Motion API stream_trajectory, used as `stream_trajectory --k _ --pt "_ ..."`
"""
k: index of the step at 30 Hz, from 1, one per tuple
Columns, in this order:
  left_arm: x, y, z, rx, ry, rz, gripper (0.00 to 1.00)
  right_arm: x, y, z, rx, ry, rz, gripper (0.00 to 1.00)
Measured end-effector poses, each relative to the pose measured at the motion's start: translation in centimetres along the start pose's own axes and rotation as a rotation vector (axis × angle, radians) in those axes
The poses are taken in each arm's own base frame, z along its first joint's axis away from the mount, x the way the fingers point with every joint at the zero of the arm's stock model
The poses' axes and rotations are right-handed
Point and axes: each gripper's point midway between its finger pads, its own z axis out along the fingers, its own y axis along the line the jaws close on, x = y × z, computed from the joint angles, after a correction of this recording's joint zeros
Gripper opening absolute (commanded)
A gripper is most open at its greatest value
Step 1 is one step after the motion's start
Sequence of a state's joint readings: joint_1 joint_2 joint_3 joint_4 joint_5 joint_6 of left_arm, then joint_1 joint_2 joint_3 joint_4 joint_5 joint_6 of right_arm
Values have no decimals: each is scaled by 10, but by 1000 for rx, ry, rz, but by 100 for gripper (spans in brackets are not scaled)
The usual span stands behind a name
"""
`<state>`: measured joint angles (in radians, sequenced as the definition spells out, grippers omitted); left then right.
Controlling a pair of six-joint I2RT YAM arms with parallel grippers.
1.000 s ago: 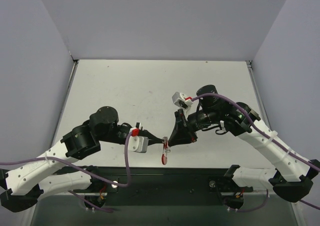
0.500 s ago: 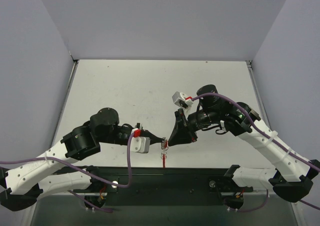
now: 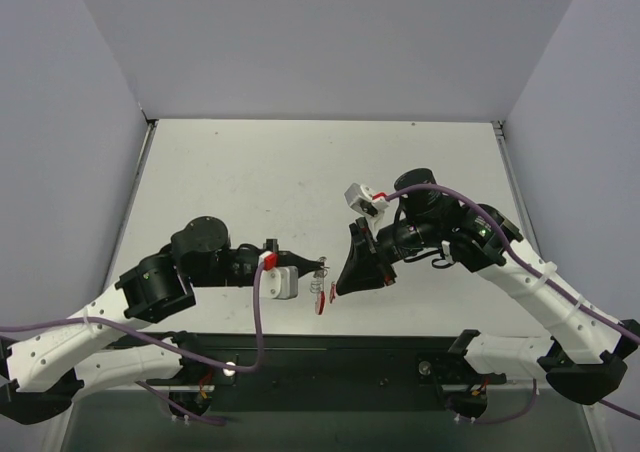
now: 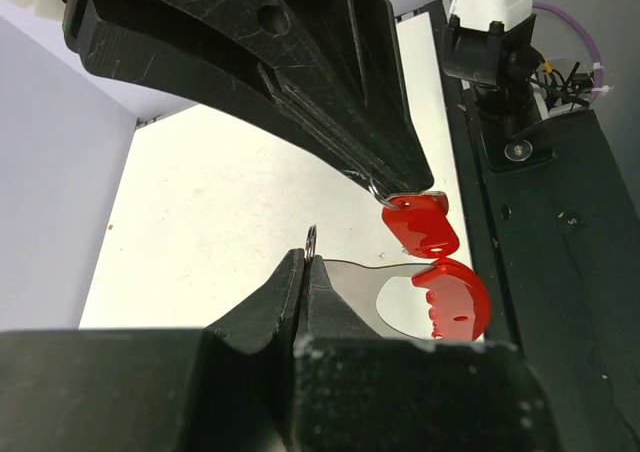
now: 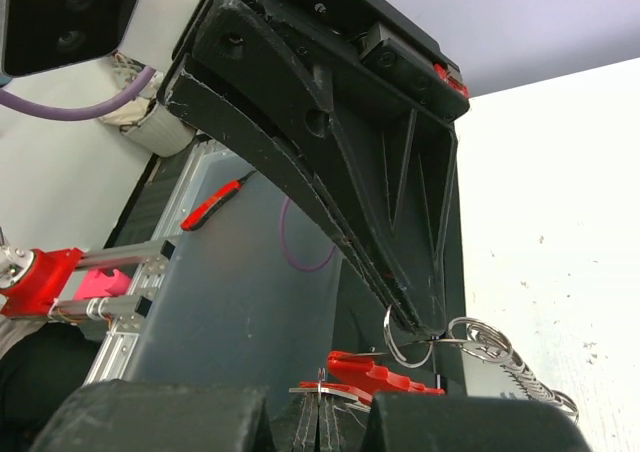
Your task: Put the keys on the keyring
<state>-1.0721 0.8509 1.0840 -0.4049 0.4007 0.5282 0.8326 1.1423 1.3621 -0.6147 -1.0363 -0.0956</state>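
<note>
Over the table's (image 3: 300, 172) near edge, the left gripper (image 3: 322, 264), pinched shut, dangles the keyring (image 3: 317, 294) while the right gripper (image 3: 336, 290), also clamped tight, holds the key (image 3: 332, 290) just beside it (the two look apart). Both appear picked up; threading remains.

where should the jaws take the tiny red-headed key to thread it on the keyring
Likely the key's red head: pinch across its broad flat faces, coming from the right, opposite the keyring. It is far smaller than the jaws and the head is its widest part; the right gripper holds it there.
</note>
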Motion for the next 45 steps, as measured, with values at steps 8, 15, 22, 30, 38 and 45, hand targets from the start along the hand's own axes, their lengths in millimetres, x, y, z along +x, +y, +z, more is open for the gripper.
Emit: stream_trajectory --k 8,15,22,30,38,45 --pt "-5 0 -6 -8 -16 26 0 0 0 0 0 0 1 0" --pt "-11 -9 -10 36 -45 43 0 1 -1 1 0 4 13 0" --pt "-8 -21 -4 104 -34 27 0 3 -7 6 -1 18 36 0" --pt "-8 -26 -1 125 -38 25 0 4 -7 6 -2 25 48 0" --pt "-7 -25 0 117 -29 25 0 4 -7 6 -1 25 49 0" --pt "-6 -22 -1 96 -19 27 0 4 -7 6 1 25 49 0"
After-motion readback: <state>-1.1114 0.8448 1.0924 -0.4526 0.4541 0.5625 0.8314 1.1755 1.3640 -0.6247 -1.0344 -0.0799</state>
